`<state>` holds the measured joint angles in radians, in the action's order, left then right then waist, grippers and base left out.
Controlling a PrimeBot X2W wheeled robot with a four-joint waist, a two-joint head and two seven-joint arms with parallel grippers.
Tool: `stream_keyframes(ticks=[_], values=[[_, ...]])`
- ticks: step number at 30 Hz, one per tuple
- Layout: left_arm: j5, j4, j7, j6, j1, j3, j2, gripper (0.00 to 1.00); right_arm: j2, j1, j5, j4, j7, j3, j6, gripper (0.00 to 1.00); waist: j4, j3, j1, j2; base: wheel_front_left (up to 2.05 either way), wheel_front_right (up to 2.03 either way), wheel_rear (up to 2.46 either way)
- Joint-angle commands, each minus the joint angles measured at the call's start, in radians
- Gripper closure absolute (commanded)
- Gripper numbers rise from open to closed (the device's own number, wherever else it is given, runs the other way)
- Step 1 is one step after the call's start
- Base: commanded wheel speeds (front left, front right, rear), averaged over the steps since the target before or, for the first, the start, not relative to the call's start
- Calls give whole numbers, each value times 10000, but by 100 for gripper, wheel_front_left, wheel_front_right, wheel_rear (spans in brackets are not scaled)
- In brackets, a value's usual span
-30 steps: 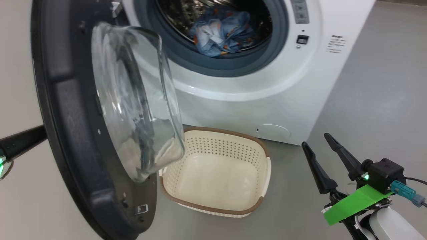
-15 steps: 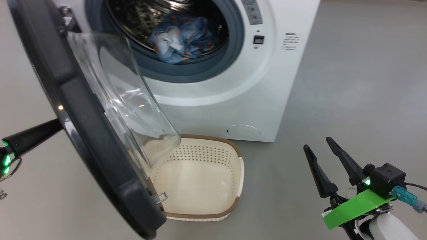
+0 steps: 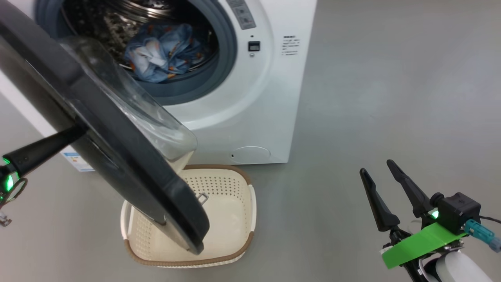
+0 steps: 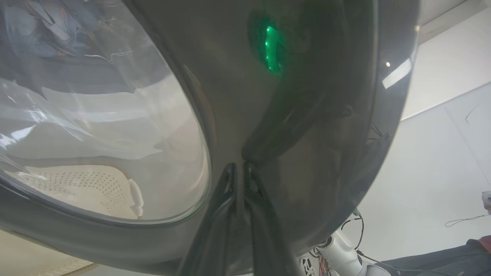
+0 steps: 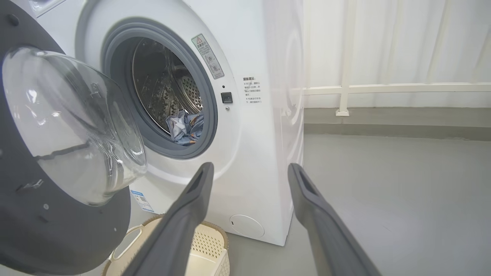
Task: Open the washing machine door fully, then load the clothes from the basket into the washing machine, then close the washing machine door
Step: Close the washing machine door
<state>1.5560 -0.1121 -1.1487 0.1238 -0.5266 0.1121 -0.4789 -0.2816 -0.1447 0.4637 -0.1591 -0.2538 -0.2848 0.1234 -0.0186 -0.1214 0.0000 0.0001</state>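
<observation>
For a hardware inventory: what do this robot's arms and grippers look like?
The right gripper has two long, tapered black fingers, a black boxy module with a green light, a bright green flat tab, a teal plug on a dark cable, and a white forearm shell. The left gripper has matching dark fingers and green lights at its base.

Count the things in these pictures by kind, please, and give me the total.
washing machine: 1
washing machine door: 1
basket: 1
clothes, one bundle in the drum: 1
robot tools, the left tool and the right tool: 2
Total: 6
</observation>
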Motion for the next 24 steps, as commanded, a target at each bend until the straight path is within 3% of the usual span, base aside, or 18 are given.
stream_keyframes(ticks=[1,14,24], values=[[-71,280,90,69,-540,380,-403,100,-48,122,-120,273,-80,-84,73,0,188,-54,0,-1,0,0,0],[-142,217,684,69,-497,592,-343,100,56,103,-189,287,-80,49,73,0,100,-60,0,-1,0,0,0],[-533,282,2098,69,198,1021,-143,100,85,152,-165,237,-80,12,73,0,-143,159,0,-1,0,0,0]])
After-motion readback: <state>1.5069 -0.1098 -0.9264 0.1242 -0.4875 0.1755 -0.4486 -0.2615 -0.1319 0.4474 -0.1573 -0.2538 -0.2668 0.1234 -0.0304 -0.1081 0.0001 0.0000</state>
